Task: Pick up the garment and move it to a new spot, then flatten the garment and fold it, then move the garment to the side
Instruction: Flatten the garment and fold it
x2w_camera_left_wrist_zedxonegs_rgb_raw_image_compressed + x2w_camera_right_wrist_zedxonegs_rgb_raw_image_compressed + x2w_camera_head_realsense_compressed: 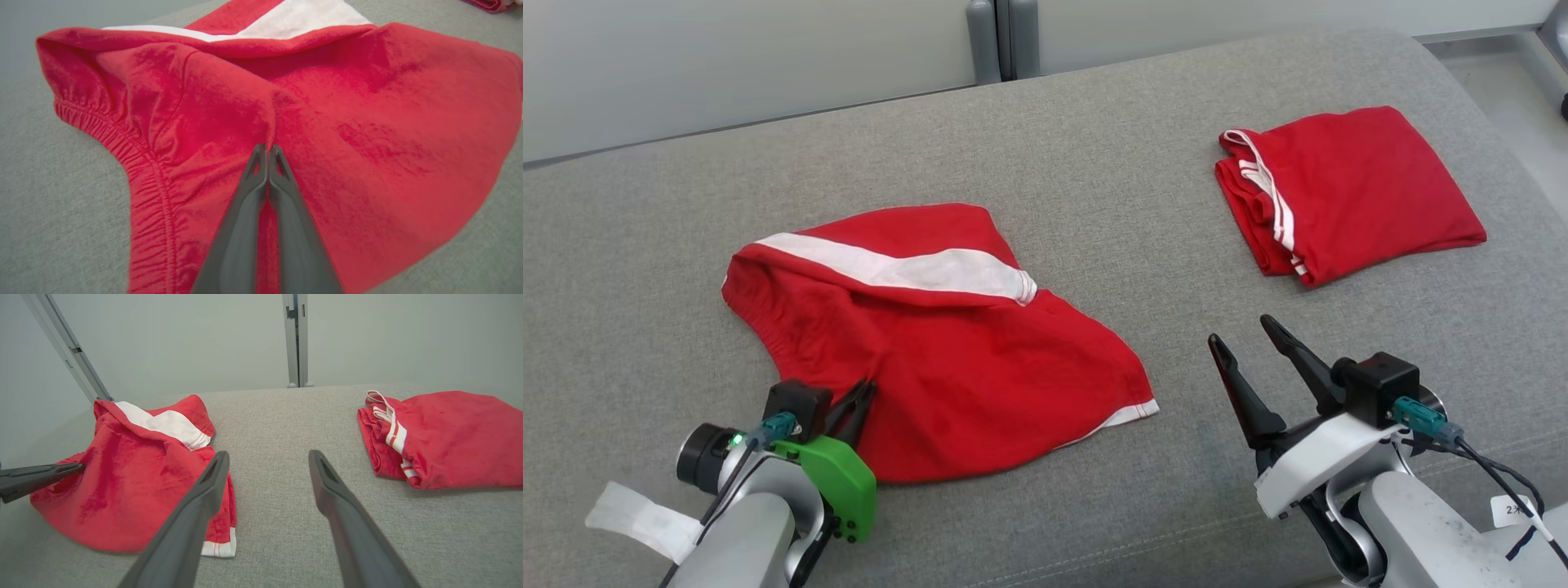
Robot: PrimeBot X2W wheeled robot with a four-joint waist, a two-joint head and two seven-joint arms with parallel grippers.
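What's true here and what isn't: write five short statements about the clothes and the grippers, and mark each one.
1. The left gripper is shut on the crumpled shorts. True.
2. The right gripper holds the folded garment. False: it is open, holds nothing and is apart from it.
3. The crumpled shorts have a broad white stripe. True.
4. In the head view the folded garment lies to the left of the crumpled shorts. False: it lies to their right and farther back.
5. Both red pieces lie on the grey surface. True.
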